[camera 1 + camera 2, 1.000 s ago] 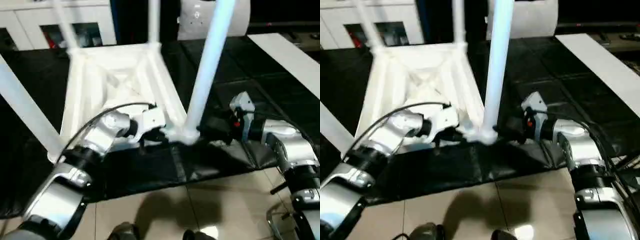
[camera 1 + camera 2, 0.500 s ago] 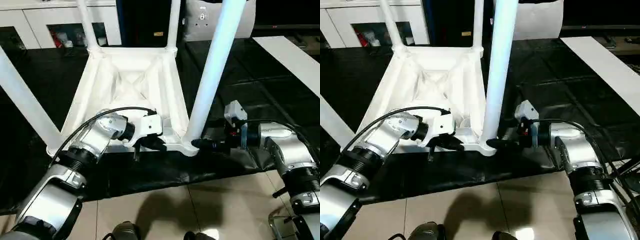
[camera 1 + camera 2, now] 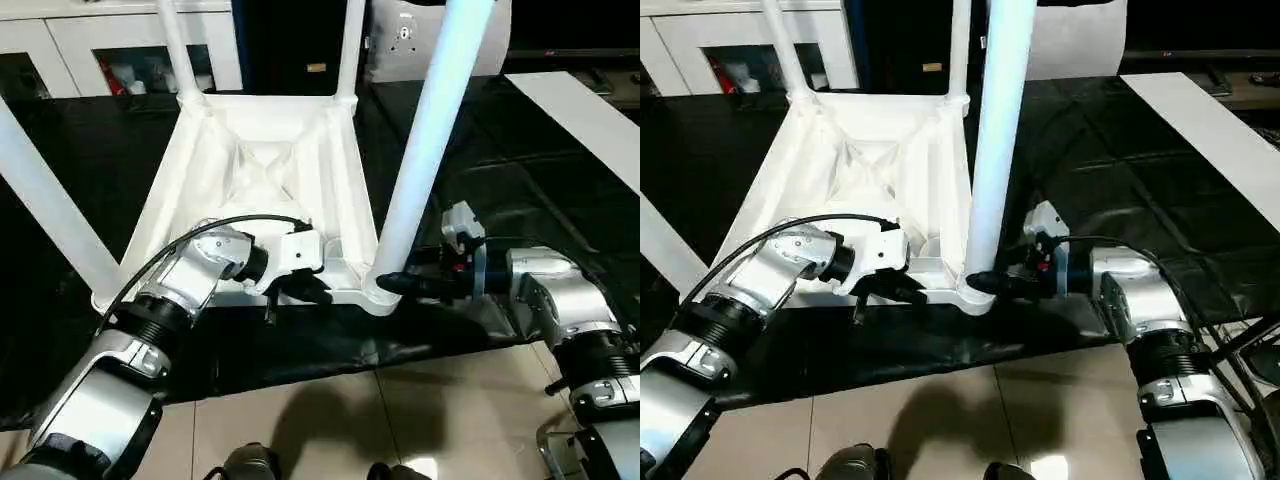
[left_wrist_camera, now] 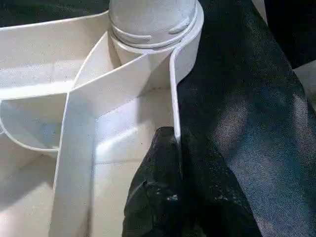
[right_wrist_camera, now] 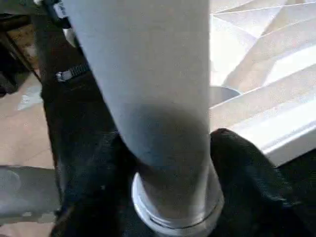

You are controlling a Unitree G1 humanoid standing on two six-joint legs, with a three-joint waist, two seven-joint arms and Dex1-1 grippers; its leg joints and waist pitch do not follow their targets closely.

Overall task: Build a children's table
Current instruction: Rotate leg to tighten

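Observation:
The white children's table [image 3: 265,165] lies upside down on a black mat, ribbed underside up, with its four tubular legs standing in the corner sockets. My left gripper [image 3: 312,292] is at the near edge, shut on the thin rim wall [image 4: 173,98] beside the near right socket. My right gripper [image 3: 392,284] reaches in from the right to the foot of the near right leg [image 3: 425,130]. In the right wrist view that leg [image 5: 148,74] stands between the two black fingers [image 5: 242,168], which hug its base just above the socket collar.
The black mat [image 3: 500,180] covers the raised work table under the children's table and ends above beige floor tiles [image 3: 330,420] near me. A white cabinet [image 3: 110,40] with dark glass stands at the back left. A long white board [image 3: 590,120] lies at the right.
My right gripper has slid left until its fingers reach around the near right leg's base. The left gripper keeps its hold on the rim. The camera tilted and then settled.

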